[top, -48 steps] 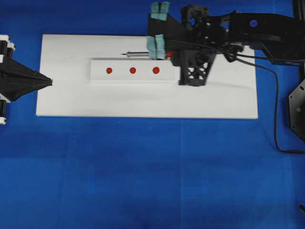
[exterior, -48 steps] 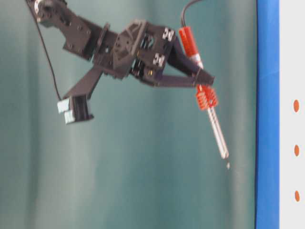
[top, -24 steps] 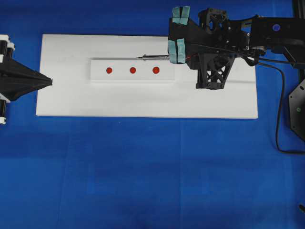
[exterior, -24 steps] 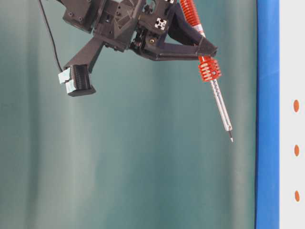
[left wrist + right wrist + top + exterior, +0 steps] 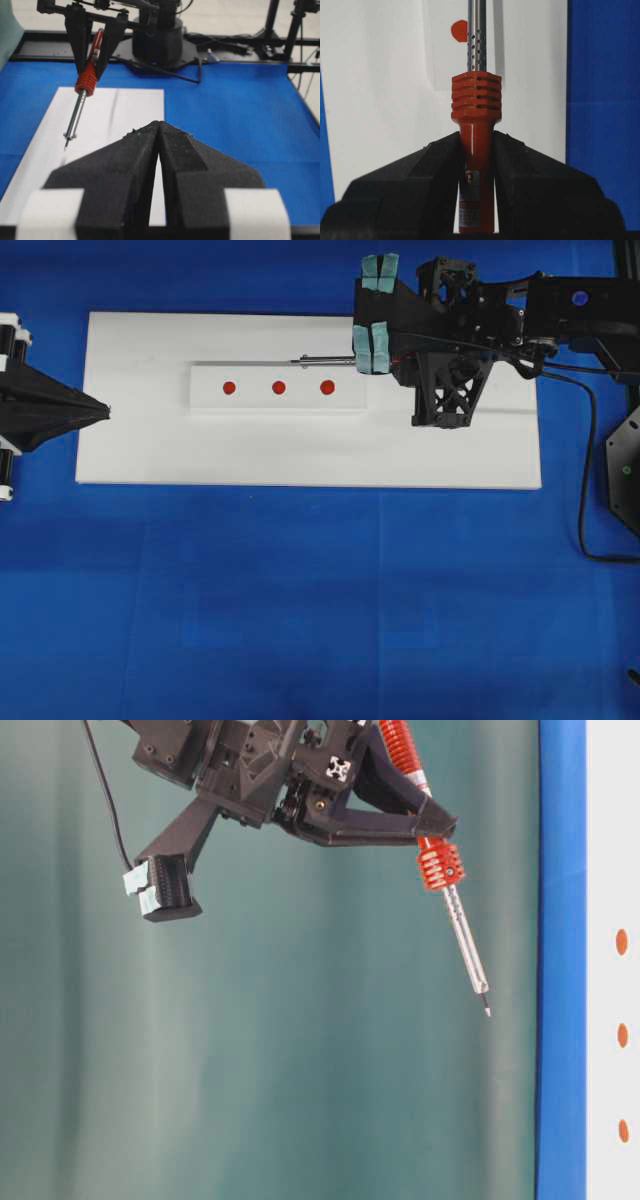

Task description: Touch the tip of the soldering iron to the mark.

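Right gripper [image 5: 476, 145]: clamped on the red handle of the iron [image 5: 455, 915], just behind the ribbed collar; gripping there leaves the whole shaft free and keeps the jaws away from the metal.

Iron: held in the air, shaft slanting down toward the board [image 5: 150, 440]. The table-level view shows the tip well clear of any surface. From overhead the shaft [image 5: 322, 361] lies along the far edge of the block [image 5: 205, 400], tip pointing left.

Cord [image 5: 584, 470]: trails off behind the right arm, slack, so it probably puts no pull on the handle.

Mark [image 5: 279, 387]: right one of three red dots in a row on the block, untouched. The tip sits beyond the block's far edge, between the middle dot and the right dot [image 5: 327, 387] along the row (nearer the middle one).

Wrist view: only one dot [image 5: 459, 31] shows, partly behind the shaft; which of the three it is cannot be told from that view alone.

Left gripper [image 5: 159, 131]: closed and empty, parked over the board's left end, out of the working lane.

Progress: carry done, contact not yet made.

Next need: bring the tip right and nearer, over the right dot, then lower gently; the slant lets the point land first.

Risk: touching the middle dot by mistake.
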### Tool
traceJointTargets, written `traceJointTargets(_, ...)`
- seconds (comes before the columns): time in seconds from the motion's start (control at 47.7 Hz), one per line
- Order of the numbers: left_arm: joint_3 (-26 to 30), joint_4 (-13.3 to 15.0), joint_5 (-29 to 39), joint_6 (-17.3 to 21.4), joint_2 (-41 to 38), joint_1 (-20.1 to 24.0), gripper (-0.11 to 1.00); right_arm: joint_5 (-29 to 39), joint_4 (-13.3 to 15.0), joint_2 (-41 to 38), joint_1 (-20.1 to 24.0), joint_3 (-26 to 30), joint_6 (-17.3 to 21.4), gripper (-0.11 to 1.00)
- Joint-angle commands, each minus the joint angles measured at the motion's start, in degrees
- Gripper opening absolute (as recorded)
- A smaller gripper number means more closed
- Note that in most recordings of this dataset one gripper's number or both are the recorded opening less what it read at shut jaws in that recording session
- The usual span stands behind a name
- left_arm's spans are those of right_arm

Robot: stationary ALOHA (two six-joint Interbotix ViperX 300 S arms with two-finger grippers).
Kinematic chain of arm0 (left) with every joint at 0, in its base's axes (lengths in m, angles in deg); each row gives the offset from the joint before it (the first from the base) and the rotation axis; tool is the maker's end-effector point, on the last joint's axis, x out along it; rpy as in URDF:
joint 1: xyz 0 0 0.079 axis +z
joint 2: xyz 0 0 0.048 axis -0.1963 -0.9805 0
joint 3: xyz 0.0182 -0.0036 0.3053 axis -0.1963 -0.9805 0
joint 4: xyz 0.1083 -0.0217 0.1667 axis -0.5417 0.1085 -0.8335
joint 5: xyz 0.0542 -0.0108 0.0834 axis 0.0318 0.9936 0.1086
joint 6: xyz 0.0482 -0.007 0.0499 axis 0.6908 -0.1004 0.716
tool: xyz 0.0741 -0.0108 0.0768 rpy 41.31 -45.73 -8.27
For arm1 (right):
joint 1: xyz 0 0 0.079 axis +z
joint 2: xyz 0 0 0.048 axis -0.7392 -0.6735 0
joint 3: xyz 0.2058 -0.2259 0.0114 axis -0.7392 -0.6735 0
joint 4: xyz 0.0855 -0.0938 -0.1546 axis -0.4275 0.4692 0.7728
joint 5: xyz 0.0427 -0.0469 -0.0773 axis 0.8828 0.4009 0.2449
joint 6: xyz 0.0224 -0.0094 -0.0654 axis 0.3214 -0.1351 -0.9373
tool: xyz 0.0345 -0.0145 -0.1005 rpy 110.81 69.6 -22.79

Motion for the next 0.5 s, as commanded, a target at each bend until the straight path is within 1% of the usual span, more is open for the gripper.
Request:
traceJointTargets(0.0,0.5,0.0,-0.5,0.0,-0.2,0.0,0.02,1.1,-0.2,1.0,0.1,0.7,-0.1,0.06)
traceJointTargets(0.126,0.5,0.0,-0.5,0.0,-0.2,0.1,0.02,4.3,-0.2,0.6,0.1,1.1,-0.1,0.06)
traceJointTargets(0.21,0.5,0.0,-0.5,0.0,-0.2,0.0,0.02,5.3,-0.3,0.6,0.1,1.2,-0.1,0.06)
traceJointTargets(0.315,0.5,0.0,-0.5,0.0,-0.2,0.1,0.02,4.9,-0.3,0.4,0.1,1.2,-0.2,0.06)
traceJointTargets(0.482,0.5,0.0,-0.6,0.0,-0.2,0.1,0.02,2.5,-0.4,-1.4,0.1,1.1,-0.3,0.06)
